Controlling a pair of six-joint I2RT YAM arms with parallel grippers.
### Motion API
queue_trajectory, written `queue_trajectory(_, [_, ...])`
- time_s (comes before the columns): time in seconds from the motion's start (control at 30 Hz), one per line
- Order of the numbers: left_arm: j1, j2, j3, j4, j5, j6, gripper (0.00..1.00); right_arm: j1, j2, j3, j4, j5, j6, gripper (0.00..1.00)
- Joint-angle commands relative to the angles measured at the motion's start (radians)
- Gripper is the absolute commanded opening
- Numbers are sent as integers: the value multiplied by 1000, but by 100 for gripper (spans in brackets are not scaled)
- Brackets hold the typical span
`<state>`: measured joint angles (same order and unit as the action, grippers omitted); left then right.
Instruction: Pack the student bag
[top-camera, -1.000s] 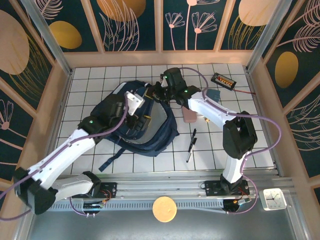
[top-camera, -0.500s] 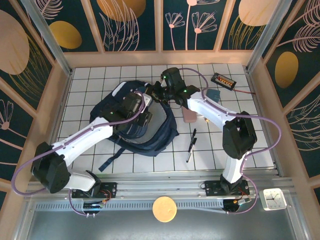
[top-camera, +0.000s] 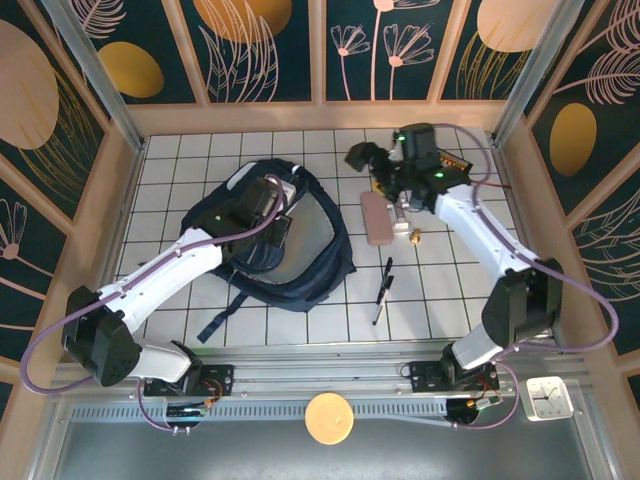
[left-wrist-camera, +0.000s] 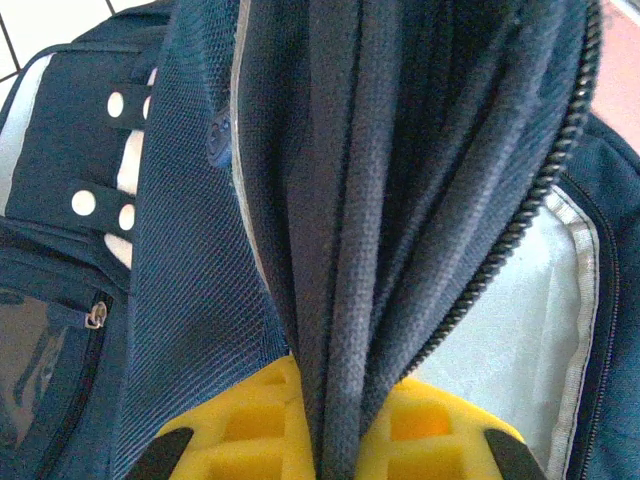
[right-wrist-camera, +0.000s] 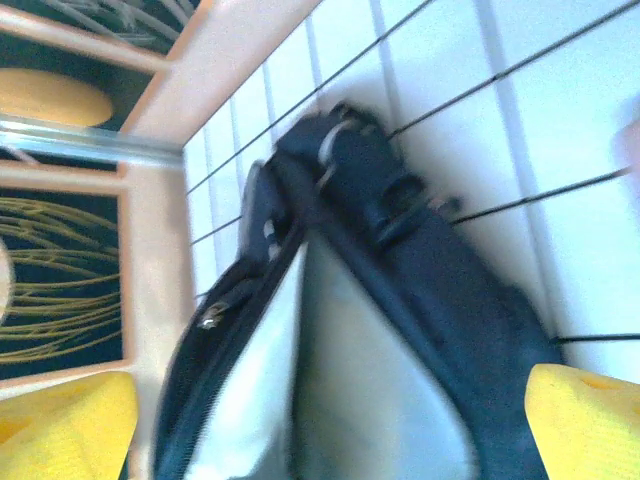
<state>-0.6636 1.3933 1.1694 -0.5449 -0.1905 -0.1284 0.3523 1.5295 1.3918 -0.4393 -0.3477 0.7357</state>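
The student bag (top-camera: 325, 270), a navy backpack with a pale grey lining, lies unzipped on the white tiles left of centre. My left gripper (top-camera: 277, 207) is at the bag's upper rim. In the left wrist view its yellow pads (left-wrist-camera: 240, 430) are shut on a bunched fold of the bag's navy fabric (left-wrist-camera: 340, 230) beside the zipper. My right gripper (top-camera: 364, 158) hangs open above the tiles to the right of the bag, apart from it. Blurred in the right wrist view, the bag's mouth (right-wrist-camera: 340, 370) lies ahead between the wide-apart yellow fingertips (right-wrist-camera: 585, 420).
A pink case (top-camera: 377, 217) lies right of the bag, with a small brass piece (top-camera: 414, 235) beside it. A black pen (top-camera: 383, 290) lies nearer the front. A dark flat device (top-camera: 458, 162) is at the back right, partly under the right arm. Wooden walls ring the tiles.
The right gripper let go of the bag's rim, opened and swung off to the right. The left gripper reached the rim and shut on the fabric.
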Motion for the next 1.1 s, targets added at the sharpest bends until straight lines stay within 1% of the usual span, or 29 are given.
queue_trajectory(0.0, [19, -9, 72, -2, 56, 37, 0, -29, 70, 6, -278, 102, -325, 99])
queue_trajectory(0.07, [27, -15, 83, 12, 116, 42, 0, -29, 150, 28, -338, 177, -433, 99])
queue_trajectory(0.13, [36, -21, 88, 16, 157, 48, 0, -30, 228, 55, -361, 239, -486, 99])
queue_trajectory(0.2, [53, -22, 91, 8, 199, 55, 0, -26, 288, 80, -344, 277, -513, 99])
queue_trajectory(0.37, [83, -51, 95, -8, 263, 59, 0, -22, 426, 165, -342, 331, -536, 98])
queue_trajectory(0.6, [95, -67, 94, -21, 267, 62, 0, -3, 558, 246, -340, 349, -566, 89])
queue_trajectory(0.67, [97, -66, 90, -20, 267, 65, 0, 8, 582, 262, -342, 349, -564, 89])
queue_trajectory(0.9, [109, -70, 74, -15, 278, 70, 0, 37, 640, 295, -346, 360, -555, 81])
queue_trajectory(1.07, [112, -74, 53, 0, 293, 61, 0, 40, 649, 296, -346, 358, -547, 72])
